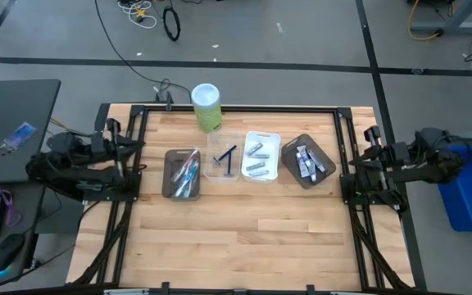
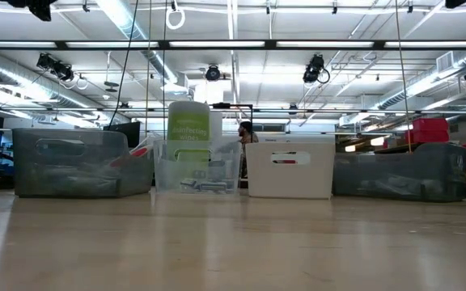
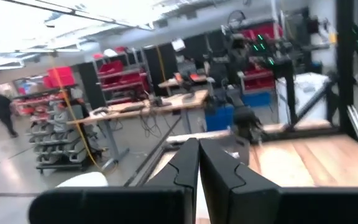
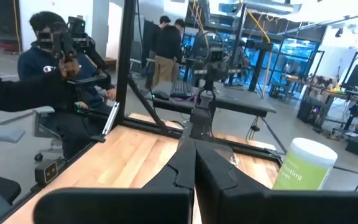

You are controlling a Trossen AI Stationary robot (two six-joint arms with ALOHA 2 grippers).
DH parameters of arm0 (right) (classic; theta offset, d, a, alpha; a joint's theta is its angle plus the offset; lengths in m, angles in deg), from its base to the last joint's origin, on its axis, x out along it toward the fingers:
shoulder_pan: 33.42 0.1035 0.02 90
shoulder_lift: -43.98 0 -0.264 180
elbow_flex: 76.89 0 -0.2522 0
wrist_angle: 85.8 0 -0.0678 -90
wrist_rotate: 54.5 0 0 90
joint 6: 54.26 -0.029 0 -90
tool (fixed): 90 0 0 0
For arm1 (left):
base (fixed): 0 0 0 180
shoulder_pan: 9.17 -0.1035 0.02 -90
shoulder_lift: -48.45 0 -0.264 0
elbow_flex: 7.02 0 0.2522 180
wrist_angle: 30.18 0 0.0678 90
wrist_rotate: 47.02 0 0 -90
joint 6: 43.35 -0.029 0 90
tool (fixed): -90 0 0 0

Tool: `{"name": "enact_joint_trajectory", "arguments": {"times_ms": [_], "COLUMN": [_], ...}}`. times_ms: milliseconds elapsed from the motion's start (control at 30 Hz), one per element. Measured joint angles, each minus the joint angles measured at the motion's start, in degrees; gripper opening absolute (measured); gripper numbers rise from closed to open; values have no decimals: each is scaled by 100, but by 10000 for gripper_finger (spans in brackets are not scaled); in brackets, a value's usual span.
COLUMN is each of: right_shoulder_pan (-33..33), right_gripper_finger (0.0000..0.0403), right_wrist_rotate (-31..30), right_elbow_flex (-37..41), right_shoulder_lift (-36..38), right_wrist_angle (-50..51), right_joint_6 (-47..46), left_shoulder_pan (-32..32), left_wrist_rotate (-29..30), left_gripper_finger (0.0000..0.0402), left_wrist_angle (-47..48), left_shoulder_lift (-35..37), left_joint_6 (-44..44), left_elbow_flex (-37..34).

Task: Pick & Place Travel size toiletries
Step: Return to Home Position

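Note:
Four small trays stand in a row across the table's far half. The grey tray (image 1: 181, 173) holds blue and pink toothbrushes. The clear tray (image 1: 224, 159) holds two dark blue razors. The white tray (image 1: 260, 156) holds small silver pieces. The dark tray (image 1: 307, 161) holds mini tubes. My left gripper (image 3: 198, 163) is shut and moving above the table's left edge. My right gripper (image 4: 194, 163) is shut and moving slowly above the table's right edge. Both touch nothing.
A tall green bottle with a white cap (image 1: 206, 106) stands upright at the table's far edge, behind the trays. The near half of the wooden table (image 1: 244, 246) is bare. People sit and stand in the room beyond the table's left side.

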State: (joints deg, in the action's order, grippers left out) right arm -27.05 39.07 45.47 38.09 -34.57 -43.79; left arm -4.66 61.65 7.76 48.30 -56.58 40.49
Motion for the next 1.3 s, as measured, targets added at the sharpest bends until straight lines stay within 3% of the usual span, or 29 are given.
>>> {"name": "enact_joint_trajectory", "arguments": {"times_ms": [300, 633, 1000, 1300], "right_shoulder_pan": [0, 0, 0, -2], "right_gripper_finger": [5, 5, 5, 5], "right_wrist_rotate": [1, 28, 614, 610], "right_elbow_flex": [540, 2116, 3158, 3930], "right_shoulder_lift": [347, 336, 334, 336], "right_wrist_angle": [-569, -1981, -3419, -4136], "right_joint_6": [-250, -375, -408, -491], "left_shoulder_pan": [0, 0, 0, 2], "left_wrist_rotate": [-242, -349, -355, -777], "left_gripper_finger": [22, 22, 22, 23], "left_wrist_angle": [-867, -2430, -4138, -4114], "left_shoulder_lift": [0, -7, -7, -20], "left_joint_6": [-352, -392, -423, -203], "left_elbow_flex": [-774, -2124, -3310, -3322]}}
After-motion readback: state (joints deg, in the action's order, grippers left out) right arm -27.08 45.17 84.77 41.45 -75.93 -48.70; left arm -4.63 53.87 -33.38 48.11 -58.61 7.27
